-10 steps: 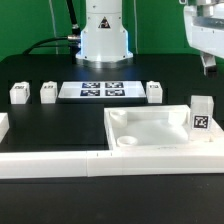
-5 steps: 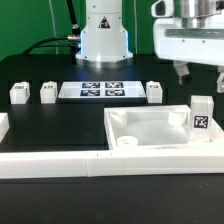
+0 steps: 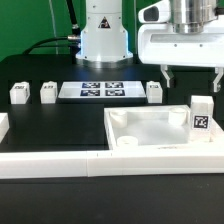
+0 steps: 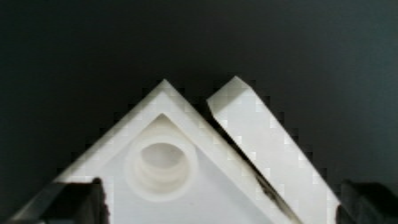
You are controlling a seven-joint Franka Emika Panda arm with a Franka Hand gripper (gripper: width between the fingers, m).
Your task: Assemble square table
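Note:
The white square table top (image 3: 150, 130) lies at the front right with its raised rim up. One round corner socket (image 4: 160, 162) shows in the wrist view. A white block leg (image 3: 202, 115) with a black-and-white tag stands upright against the top's near right corner. Three more small legs (image 3: 18, 93) (image 3: 48, 92) (image 3: 153, 91) stand in a row further back. My gripper (image 3: 192, 78) hangs open above the top's far right part, with nothing between its fingers (image 4: 71, 205). In the wrist view the gripper (image 4: 214, 206) is over that socket corner.
The marker board (image 3: 103, 90) lies flat in front of the robot base (image 3: 105, 35). A long white L-shaped rail (image 3: 50, 162) runs along the front edge and up the exterior view's left, against the table top.
The gripper has come in from the upper right corner, moving toward the exterior view's left and downward, staying open. The parts on the table have not moved.

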